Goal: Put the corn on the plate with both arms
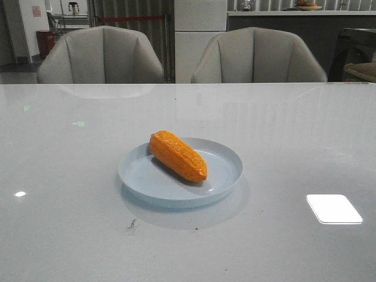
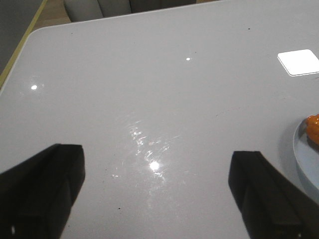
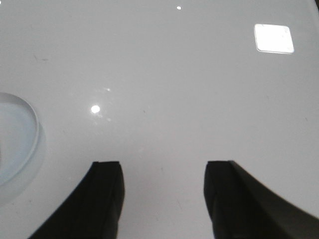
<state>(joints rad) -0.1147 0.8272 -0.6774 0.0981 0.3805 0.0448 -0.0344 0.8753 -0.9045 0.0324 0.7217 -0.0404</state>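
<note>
I see a glossy pale grey desk [image 1: 70, 235] w/ ceiling-light reflections; two beige chairs [image 1: 100, 56] stand behind it, dim room beyond. Desk centre: pale blue plate [image 1: 226, 155] w/ the orange corn [image 1: 177, 155] lying diagonally inside, tapered end toward me. Left gripper [image 2: 154, 189] hangs over bare desk, fingers wide apart, nothing btwn them; plate edge just shows at one side. Right gripper [image 3: 162, 199] likewise spread, empty, plate rim nearby.

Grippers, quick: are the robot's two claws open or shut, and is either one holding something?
Left gripper: open, holding nothing.
Right gripper: open, holding nothing.
</note>
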